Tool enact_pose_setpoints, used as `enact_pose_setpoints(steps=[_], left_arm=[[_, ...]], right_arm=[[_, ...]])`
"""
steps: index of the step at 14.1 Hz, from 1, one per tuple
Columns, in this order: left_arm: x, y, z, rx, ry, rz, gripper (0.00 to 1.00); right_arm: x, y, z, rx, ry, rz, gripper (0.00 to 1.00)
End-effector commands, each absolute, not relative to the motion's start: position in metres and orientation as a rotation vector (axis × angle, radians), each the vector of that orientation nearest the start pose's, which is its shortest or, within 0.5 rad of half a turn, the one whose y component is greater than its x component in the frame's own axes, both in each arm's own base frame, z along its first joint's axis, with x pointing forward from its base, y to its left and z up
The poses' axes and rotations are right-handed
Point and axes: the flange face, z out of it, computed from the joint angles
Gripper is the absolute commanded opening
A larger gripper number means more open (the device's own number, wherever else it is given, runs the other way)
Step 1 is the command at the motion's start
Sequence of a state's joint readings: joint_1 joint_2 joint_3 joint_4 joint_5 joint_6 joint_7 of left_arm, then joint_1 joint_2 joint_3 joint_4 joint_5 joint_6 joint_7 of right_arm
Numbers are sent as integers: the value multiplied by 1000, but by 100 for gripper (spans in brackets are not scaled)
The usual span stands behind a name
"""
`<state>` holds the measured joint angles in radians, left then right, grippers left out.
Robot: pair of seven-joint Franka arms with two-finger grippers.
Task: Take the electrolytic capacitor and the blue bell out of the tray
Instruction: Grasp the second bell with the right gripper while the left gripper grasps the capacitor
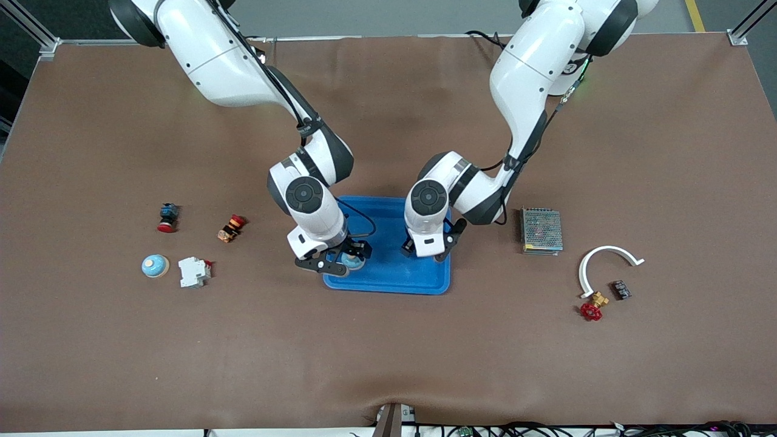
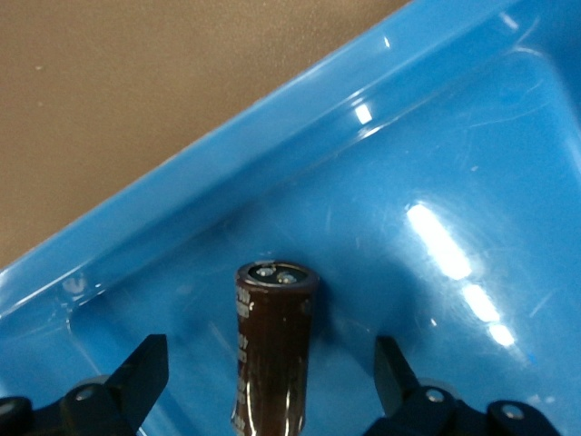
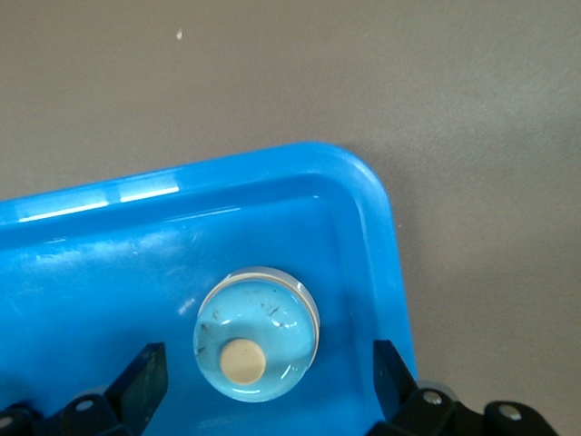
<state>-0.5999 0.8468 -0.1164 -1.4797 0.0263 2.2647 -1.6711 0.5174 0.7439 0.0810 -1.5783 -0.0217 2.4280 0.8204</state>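
Both grippers hang low over the tray (image 1: 388, 280) with jaws spread wide — the left gripper (image 2: 272, 377) straddling the electrolytic capacitor (image 2: 272, 350), the right gripper (image 3: 270, 372) the blue bell (image 3: 256, 333) — seemingly lined up to close, neither touching yet.

Capacitor (image 2: 272, 350) sleeve print — unreadable; nothing else.

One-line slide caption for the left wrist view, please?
Open left gripper straddles the electrolytic capacitor lying in the blue tray.
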Motion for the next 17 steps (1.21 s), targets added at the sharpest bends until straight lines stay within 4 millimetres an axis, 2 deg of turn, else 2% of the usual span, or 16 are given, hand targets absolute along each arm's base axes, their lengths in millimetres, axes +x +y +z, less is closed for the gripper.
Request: enact_pose_setpoints(steps=[1, 4, 5, 6, 7, 8, 11, 13, 16, 17], left_arm=[[542, -450, 171, -2728, -1451, 112, 77], [548, -446, 178, -2722, -1457, 103, 37], [548, -446, 177, -2722, -1451, 99, 28], [544, -449, 176, -2720, -1431, 101, 13], [544, -450, 177, -2727, -1404, 71, 6], [546, -449, 180, -2730, -1391, 46, 1], [546, -450, 192, -2728, -1385, 40, 0], [552, -449, 213, -2724, -1398, 38, 0], [562, -439, 261, -2712, -1394, 28, 0], [568, -430, 285, -2716, -1390, 26, 0]], right_arm=[[595, 402, 206, -3028, 367, -111, 100], [592, 419, 200, -3020, 394, -116, 100], [594, 419, 197, -3025, 397, -124, 100], [593, 422, 195, -3028, 393, -127, 100], [593, 423, 193, -3028, 391, -126, 100], [594, 423, 191, -3029, 393, -126, 100], [596, 421, 188, -3034, 392, -126, 100], [598, 418, 184, -3044, 388, -137, 100], [601, 419, 183, -3043, 388, -143, 100], [601, 419, 183, -3042, 389, -141, 100]])
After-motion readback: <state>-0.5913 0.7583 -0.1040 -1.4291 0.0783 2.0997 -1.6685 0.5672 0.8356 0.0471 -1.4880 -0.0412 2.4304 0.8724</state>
